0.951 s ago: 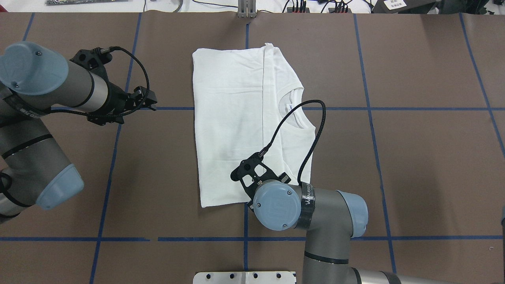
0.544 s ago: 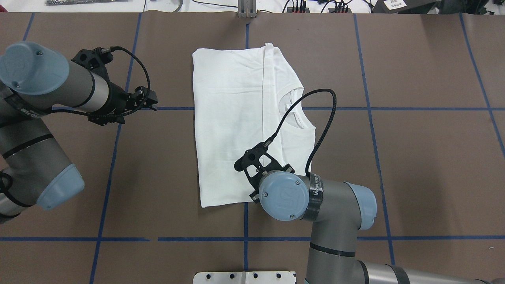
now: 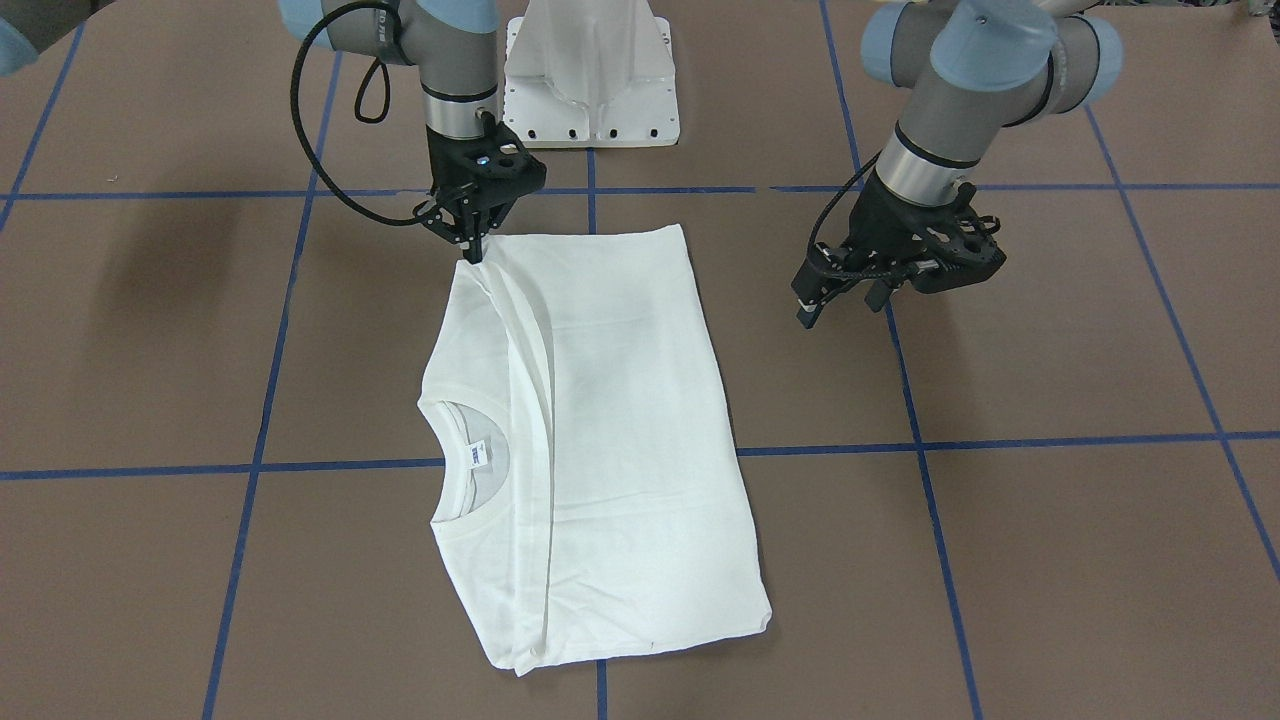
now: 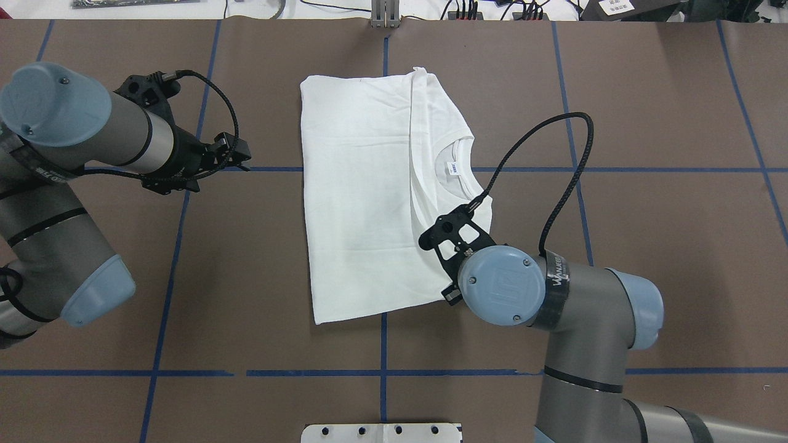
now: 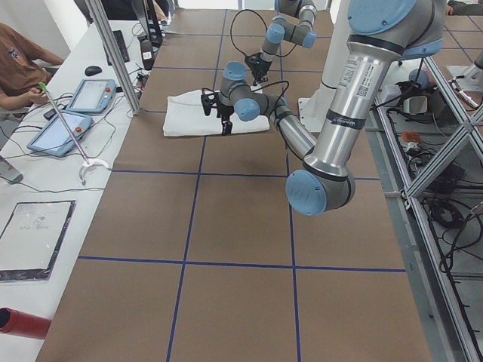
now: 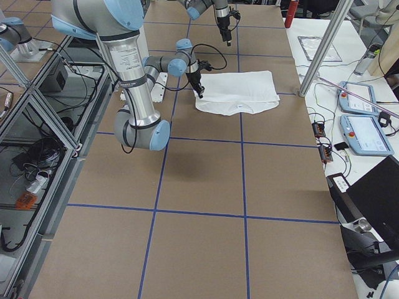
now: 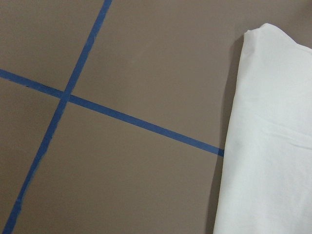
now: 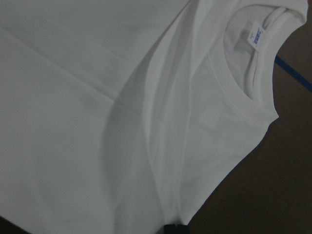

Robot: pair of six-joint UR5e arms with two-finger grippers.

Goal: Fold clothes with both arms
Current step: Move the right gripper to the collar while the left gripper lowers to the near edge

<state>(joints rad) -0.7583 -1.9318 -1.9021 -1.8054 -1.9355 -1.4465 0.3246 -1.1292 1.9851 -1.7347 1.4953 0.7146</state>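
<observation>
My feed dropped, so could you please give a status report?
Right gripper shut on shirt corner. Left gripper open, beside shirt. Shirt partly folded. Nothing in the way.

White T-shirt (image 4: 363, 203) lies on brown, blue-gridded table (image 4: 646, 92).

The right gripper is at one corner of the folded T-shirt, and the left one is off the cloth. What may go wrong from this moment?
1. The right gripper seems to pinch only the very corner of the T-shirt, so the cloth may slip out when it lifts.
2. The left gripper hangs over the bare table, apart from the cloth; a pull by one arm alone may drag or skew the folded layers.
</observation>
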